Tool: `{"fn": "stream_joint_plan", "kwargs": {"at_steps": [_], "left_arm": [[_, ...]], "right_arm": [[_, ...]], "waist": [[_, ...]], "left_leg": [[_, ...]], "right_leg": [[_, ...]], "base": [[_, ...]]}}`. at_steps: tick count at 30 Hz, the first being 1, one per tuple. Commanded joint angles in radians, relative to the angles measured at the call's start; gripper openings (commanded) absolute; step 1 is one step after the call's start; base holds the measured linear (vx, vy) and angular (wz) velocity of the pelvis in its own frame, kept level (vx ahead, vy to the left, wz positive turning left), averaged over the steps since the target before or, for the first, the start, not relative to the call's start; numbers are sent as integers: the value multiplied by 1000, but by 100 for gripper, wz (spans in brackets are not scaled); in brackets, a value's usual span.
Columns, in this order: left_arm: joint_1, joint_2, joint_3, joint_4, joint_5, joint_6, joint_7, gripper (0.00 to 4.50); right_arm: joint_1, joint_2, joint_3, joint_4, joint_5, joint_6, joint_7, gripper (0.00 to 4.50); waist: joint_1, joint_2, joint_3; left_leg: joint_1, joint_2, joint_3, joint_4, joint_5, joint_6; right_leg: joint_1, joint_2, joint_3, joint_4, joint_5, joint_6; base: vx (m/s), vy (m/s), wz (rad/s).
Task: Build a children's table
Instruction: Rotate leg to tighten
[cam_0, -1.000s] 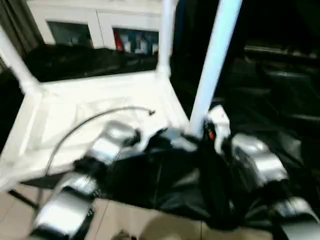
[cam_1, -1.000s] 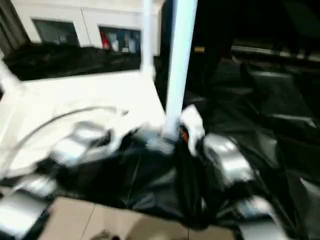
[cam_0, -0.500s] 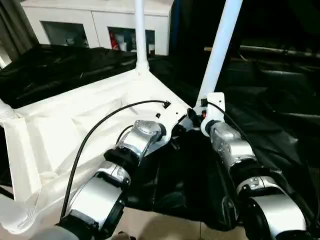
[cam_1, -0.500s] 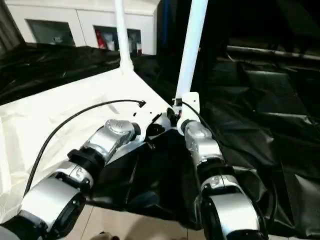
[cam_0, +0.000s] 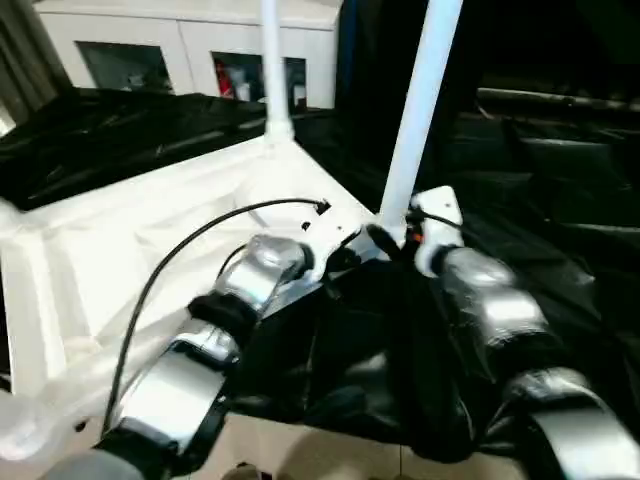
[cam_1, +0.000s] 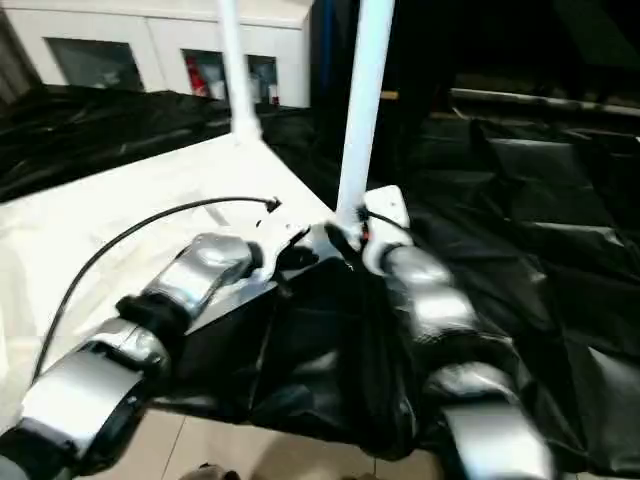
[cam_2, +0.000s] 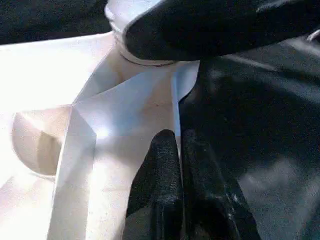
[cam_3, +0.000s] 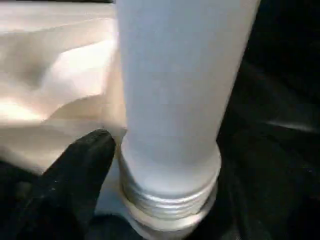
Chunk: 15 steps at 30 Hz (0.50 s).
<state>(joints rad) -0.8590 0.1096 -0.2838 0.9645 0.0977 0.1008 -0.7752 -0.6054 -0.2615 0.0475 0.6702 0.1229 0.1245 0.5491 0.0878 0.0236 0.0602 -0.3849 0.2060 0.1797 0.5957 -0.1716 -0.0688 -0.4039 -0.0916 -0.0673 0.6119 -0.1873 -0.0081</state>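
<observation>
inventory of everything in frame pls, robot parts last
tabletop: 1, white, upside down on the black sheet, left of centre
near leg: 1, white, upright at the tabletop's near right corner, threads showing at its base
far leg: 1, white, upright at the far corner
black sheet: 1, black, under and around the tabletop
cabinet: 1, white with glass doors, at the back
cable: 1, black, looping over the left forearm
left end effector: black, shut on the tabletop's edge
right end effector: black, at the near leg's base
</observation>
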Motion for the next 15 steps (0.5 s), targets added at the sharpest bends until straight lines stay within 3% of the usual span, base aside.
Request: {"fn": "stream_joint_plan", "kwargs": {"at_steps": [1, 4, 9, 15], "left_arm": [[27, 42, -32, -48, 2, -81, -130, 0], [52, 80, -64, -95, -5, -115, -263, 0], [70, 123, -105, -129, 3, -154, -372, 0], [91, 147, -100, -199, -35, -131, -476, 0]], "right_arm": [[49, -58, 38, -106, 35, 34, 159, 433], [111, -133, 79, -202, 62, 46, 306, 433], [153, -178, 106, -270, 78, 75, 416, 433], [173, -206, 142, -332, 85, 115, 486, 433]], "waist": [[5, -4, -81], [9, 2, -78], [10, 7, -73], [21, 7, -77]], "left_leg": [[16, 17, -3, -62, -156, 96], [17, 21, -1, -64, -187, 93], [24, 26, -3, -72, -255, 51], [20, 26, -3, -69, -211, 49]], "right_leg": [[68, -47, 35, -60, 19, -268], [65, -48, 35, -63, -26, -269], [55, -49, 36, -74, -147, -259], [56, -51, 38, -64, -80, -266]], "base": [[0, 0, 0], [0, 0, 0], [0, 0, 0], [0, 0, 0]]}}
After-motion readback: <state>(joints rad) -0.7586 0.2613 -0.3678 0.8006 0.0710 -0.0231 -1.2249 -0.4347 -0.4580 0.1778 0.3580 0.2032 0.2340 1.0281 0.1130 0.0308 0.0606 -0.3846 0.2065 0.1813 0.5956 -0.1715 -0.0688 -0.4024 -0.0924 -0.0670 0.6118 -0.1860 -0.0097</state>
